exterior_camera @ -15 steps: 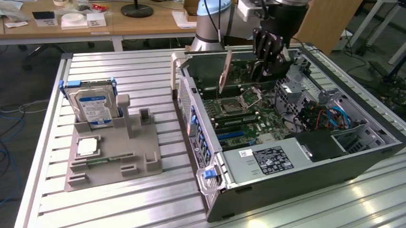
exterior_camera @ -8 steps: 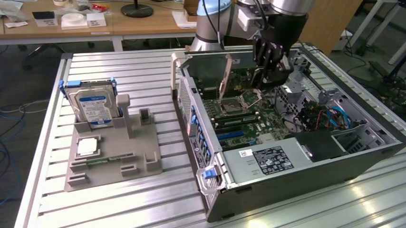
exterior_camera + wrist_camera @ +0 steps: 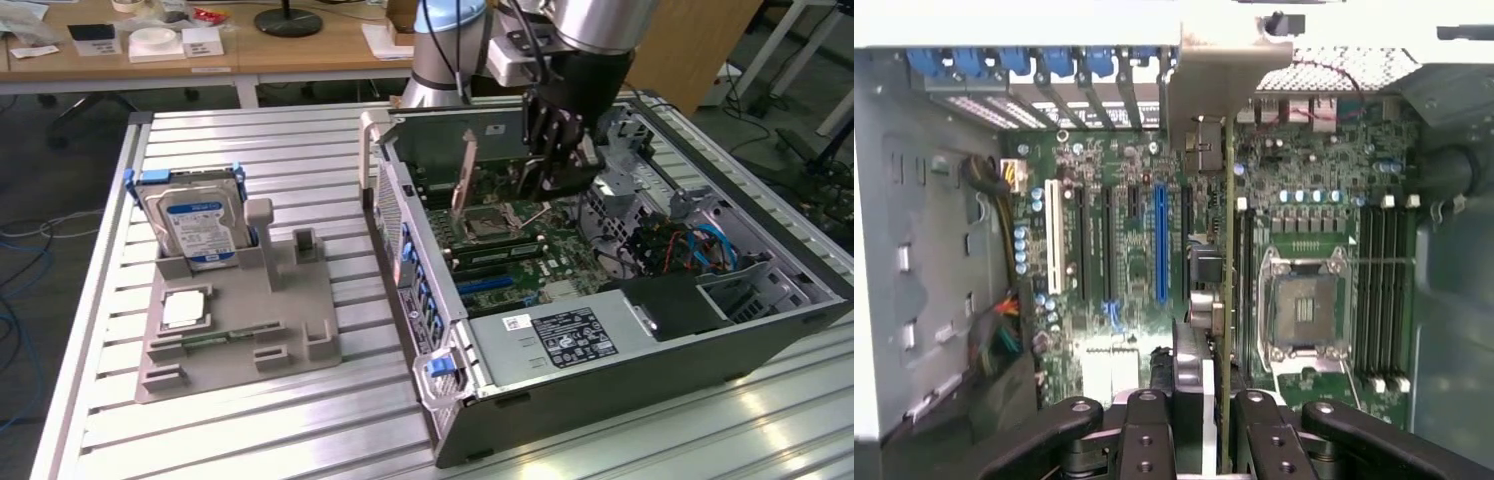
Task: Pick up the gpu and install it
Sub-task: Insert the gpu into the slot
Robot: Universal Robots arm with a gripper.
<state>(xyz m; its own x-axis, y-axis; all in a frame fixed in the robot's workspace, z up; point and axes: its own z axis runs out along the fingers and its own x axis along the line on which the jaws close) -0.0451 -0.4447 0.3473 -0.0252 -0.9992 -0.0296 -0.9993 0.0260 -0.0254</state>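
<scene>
My gripper (image 3: 541, 180) hangs inside the open computer case (image 3: 400, 215) and is shut on the gpu (image 3: 466, 175). The gpu is a thin green card with a silver end bracket. It is held on edge above the motherboard. In the wrist view the gpu (image 3: 1227, 260) runs edge-on away from my gripper (image 3: 1199, 440), its bracket reaching the case's rear slot openings. It stands between the blue expansion slot (image 3: 1160, 245) and the CPU socket (image 3: 1304, 310), over a black slot. Whether it touches the slot I cannot tell.
The case lies on its side on the slatted metal table (image 3: 294, 150), with the power supply (image 3: 561, 335) at its near end. On the exterior view's left, a grey fixture (image 3: 234, 320) holds an upright hard drive (image 3: 198, 225). Cables and a drive cage crowd the case's right side.
</scene>
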